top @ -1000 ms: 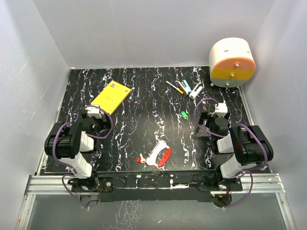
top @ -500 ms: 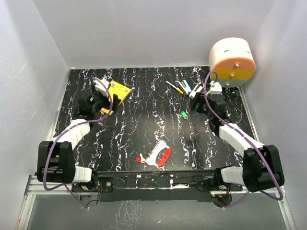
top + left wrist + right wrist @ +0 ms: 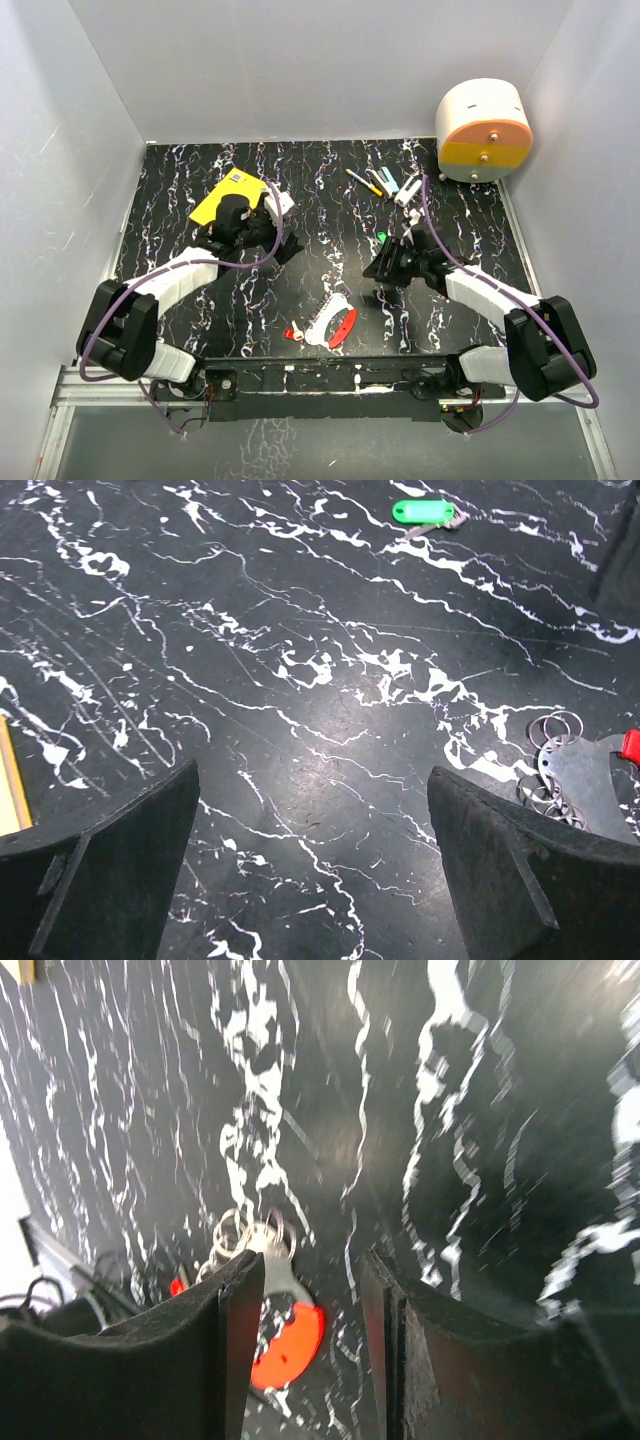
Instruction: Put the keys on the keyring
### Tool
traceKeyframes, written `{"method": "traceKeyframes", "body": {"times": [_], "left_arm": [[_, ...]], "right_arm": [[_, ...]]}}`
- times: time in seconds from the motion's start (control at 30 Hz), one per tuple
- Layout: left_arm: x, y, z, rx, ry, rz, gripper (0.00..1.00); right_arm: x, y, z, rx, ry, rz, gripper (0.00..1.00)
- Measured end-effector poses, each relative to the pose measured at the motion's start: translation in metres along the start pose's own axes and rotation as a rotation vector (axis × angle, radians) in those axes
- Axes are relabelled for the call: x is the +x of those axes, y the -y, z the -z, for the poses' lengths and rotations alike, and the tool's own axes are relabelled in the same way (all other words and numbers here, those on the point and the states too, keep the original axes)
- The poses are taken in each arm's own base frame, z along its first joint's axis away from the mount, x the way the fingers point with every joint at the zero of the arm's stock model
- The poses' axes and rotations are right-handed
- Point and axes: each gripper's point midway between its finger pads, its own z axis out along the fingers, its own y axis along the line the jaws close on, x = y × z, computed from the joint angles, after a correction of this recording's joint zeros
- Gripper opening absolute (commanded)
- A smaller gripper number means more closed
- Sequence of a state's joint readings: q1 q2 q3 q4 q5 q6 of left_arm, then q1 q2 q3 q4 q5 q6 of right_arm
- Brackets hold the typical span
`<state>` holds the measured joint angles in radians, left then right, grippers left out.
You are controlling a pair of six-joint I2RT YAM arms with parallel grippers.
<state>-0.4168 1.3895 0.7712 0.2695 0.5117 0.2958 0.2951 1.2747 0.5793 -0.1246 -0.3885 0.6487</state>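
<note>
Nearest the arm bases, at lower centre of the top view, the keys (image 3: 330,324) lie loose on the table (image 3: 300,290). A red grip is part of a whitish-silver piece (image 3: 590,780), and a small red-headed key (image 3: 290,333) lies to their left. The keyring (image 3: 548,730), a cluster of thin wire loops, sits at the end of the silver piece. I cannot tell whether any key is already threaded through it.

Further up, both arms reach over mid-table. The left gripper (image 3: 312,810) stands wide apart and empty, with the ring cluster at the right edge of its own view. The right gripper (image 3: 315,1270) has its jaws partly parted with nothing between them. It looks down toward the rings and the red grip at the lower left of its view.

Beyond them lie a green tag (image 3: 384,238), a yellow box (image 3: 222,202), a group of pens (image 3: 385,183) and, at upper right, a round white-and-orange container (image 3: 484,130).

My assessment: nothing is grasped, so both the pick-up and the threading remain to be done.
</note>
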Motion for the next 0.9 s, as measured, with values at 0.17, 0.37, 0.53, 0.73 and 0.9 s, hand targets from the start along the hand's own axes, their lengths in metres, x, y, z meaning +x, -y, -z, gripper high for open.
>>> {"method": "traceKeyframes", "body": {"times": [0.17,0.37,0.53,0.73,0.9], "left_arm": [[0.016,0.015,-0.018,0.072,-0.032,-0.057,0.94],[0.025,0.024,-0.028,0.118,-0.047,-0.149,0.94],[0.024,0.024,-0.027,0.117,-0.028,-0.195,0.94],[0.045,0.033,-0.021,0.133,-0.065,-0.186,0.92],[0.045,0.034,-0.020,0.140,-0.062,-0.185,0.91]], "right_arm": [[0.046,-0.013,-0.005,-0.030,-0.125,-0.066,0.46],[0.076,-0.026,-0.017,-0.030,-0.205,-0.107,0.44],[0.085,-0.017,-0.027,0.022,-0.233,-0.137,0.42],[0.079,-0.017,-0.031,0.039,-0.210,-0.134,0.41],[0.074,-0.014,-0.033,0.058,-0.184,-0.131,0.38]]}}
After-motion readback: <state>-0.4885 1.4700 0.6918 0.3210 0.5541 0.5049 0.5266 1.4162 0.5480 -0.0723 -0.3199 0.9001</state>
